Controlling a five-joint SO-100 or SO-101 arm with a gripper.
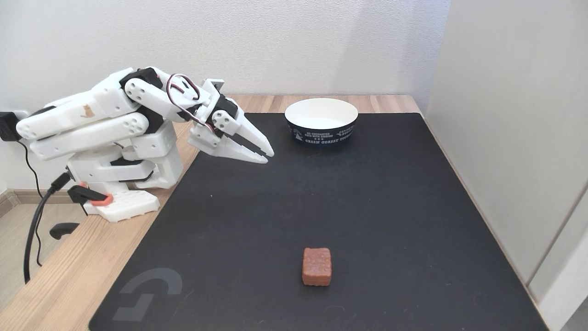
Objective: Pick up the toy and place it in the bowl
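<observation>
From my fixed view, the white arm [105,124] sits folded at the left on the wooden table [59,285], a small brown cat sticker [86,111] on its upper link. Its gripper [268,155] hangs over the black mat's [390,207] left edge, jaws nearly together, holding nothing. A grey logo [147,294] marks the mat's near-left corner. I see the toy [317,266] lying alone near the mat's front, well apart from the gripper. The bowl [321,133] stands at the far edge; its lettering seems to read "GREEN FOREST", the smaller lines too fine to read. Pale walls close the back and right.
</observation>
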